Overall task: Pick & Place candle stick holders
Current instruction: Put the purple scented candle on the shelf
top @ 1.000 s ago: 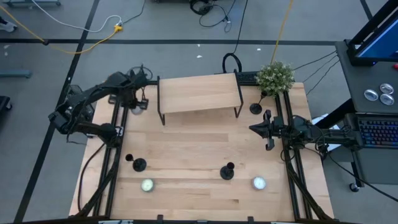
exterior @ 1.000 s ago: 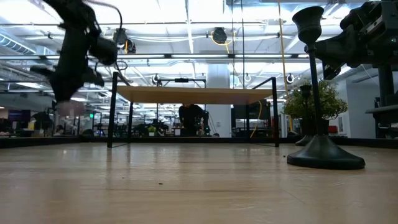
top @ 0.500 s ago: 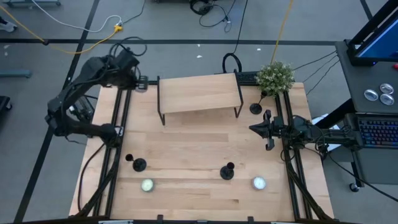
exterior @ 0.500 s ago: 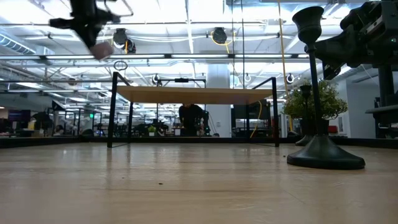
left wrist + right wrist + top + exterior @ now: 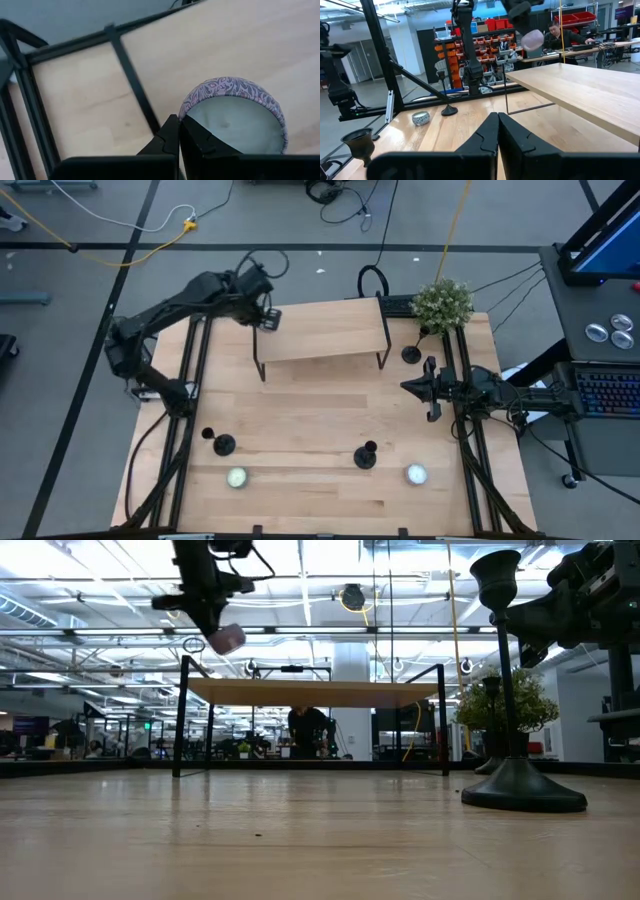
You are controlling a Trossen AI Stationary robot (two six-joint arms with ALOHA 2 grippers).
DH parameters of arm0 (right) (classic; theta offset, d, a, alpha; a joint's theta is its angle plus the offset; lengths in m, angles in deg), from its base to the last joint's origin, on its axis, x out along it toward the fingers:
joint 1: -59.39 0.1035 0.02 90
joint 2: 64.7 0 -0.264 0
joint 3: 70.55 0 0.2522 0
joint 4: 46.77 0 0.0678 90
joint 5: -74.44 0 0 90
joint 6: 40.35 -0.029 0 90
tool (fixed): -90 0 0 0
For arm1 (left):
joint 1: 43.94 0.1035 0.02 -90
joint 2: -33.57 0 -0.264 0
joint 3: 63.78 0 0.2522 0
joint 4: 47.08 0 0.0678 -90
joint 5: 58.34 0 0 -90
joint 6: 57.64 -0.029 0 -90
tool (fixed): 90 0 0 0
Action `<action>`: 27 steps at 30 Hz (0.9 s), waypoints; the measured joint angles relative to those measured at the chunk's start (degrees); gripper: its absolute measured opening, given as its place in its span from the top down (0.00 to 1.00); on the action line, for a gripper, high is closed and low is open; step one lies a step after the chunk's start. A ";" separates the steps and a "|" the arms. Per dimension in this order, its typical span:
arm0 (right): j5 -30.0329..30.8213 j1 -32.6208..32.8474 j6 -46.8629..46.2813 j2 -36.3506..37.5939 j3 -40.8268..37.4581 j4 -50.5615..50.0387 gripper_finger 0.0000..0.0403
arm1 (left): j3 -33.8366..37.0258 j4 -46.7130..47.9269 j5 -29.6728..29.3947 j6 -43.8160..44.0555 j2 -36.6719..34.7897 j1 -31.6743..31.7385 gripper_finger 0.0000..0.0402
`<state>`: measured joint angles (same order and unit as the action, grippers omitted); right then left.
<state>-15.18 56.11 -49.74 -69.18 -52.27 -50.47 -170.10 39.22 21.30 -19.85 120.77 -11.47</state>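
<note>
Heads up: your left gripper (image 5: 268, 320) is pinching a patterned candle cup (image 5: 234, 120) by its rim above the raised shelf (image 5: 320, 330)'s left edge, not a candle stick holder. That thin grip could slip. The holders (image 5: 224, 445) sit untouched, two near the front and one by the plant; right gripper (image 5: 428, 392) idles, closed and empty.

Left pincer (image 5: 268, 319) swung with patterned cup (image 5: 235, 120) over raised shelf (image 5: 320, 330) corner
</note>
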 joint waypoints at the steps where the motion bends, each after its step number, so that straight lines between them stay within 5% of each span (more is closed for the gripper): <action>1: 0.00 0.01 0.00 -0.01 -0.02 0.00 1.00 | -1.94 0.26 -0.17 -0.93 1.48 0.33 1.00; 12: 0.00 0.00 0.00 -0.01 0.00 -0.02 1.00 | -27.86 17.75 -4.61 -10.29 21.13 3.26 1.00; 27: 0.02 0.00 0.02 0.01 -0.02 -0.01 1.00 | -25.70 17.47 -3.86 -13.53 23.20 5.30 1.00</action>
<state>-15.16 56.12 -49.72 -69.17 -52.29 -50.48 -195.80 56.69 17.45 -33.37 143.98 -6.17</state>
